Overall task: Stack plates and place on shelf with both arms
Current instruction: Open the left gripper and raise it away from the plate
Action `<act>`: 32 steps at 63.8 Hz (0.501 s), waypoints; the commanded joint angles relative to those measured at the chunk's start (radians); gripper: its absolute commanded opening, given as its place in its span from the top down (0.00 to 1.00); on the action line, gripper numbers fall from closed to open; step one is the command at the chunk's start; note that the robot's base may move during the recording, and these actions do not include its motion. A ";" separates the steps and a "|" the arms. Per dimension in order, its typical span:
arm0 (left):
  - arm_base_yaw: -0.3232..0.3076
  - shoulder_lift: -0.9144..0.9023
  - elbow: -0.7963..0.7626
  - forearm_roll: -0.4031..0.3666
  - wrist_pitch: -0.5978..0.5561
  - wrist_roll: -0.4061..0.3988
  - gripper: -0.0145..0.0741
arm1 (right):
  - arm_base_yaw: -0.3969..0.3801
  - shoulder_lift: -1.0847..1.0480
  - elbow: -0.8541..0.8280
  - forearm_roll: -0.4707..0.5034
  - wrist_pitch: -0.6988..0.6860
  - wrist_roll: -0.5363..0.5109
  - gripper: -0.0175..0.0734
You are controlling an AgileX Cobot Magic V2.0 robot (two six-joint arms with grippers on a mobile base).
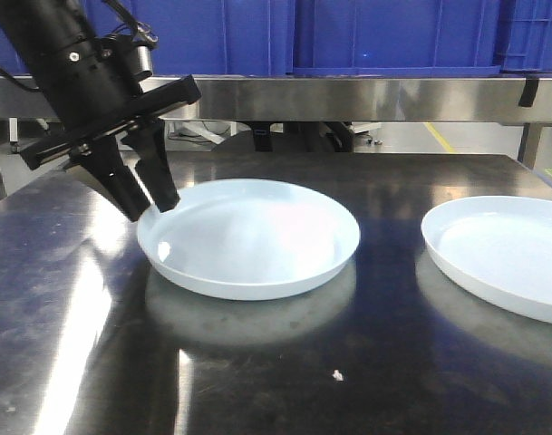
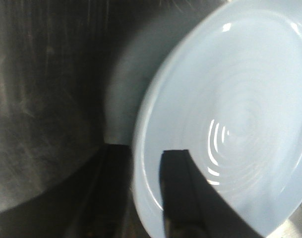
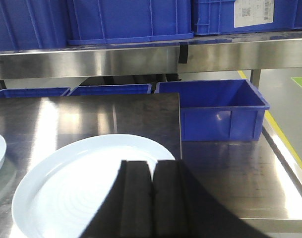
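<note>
- Two plates lie apart on the steel tabletop (image 1: pixel 257 381), not yet stacked: the middle plate (image 1: pixel 248 237) and the other plate (image 1: pixel 507 254) at the frame's right edge.
- At the middle plate's left rim, the left end effector (image 1: pixel 153 208) has one finger inside and one outside, probably to lift it by the edge. Whether it is clamped cannot be told.
- Over the other plate, the right end effector (image 3: pixel 151 166) has its fingers pressed together and holds nothing.
- Upper right in the right wrist view, a blue crate (image 3: pixel 210 20) bears a white label (image 3: pixel 251 12), too small to read.

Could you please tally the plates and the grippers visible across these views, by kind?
Plates: 2
Grippers: 2 (left gripper, right gripper)
Total: 4
</note>
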 commanded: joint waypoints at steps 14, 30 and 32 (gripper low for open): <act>-0.019 -0.135 -0.023 0.017 0.011 -0.009 0.42 | -0.001 -0.012 -0.002 -0.008 -0.084 -0.006 0.75; -0.021 -0.289 0.024 0.162 -0.074 -0.009 0.48 | -0.001 -0.012 -0.002 -0.008 -0.084 -0.006 0.75; -0.023 -0.320 0.056 0.176 -0.110 -0.009 0.50 | -0.001 -0.012 -0.002 -0.008 -0.084 -0.006 0.75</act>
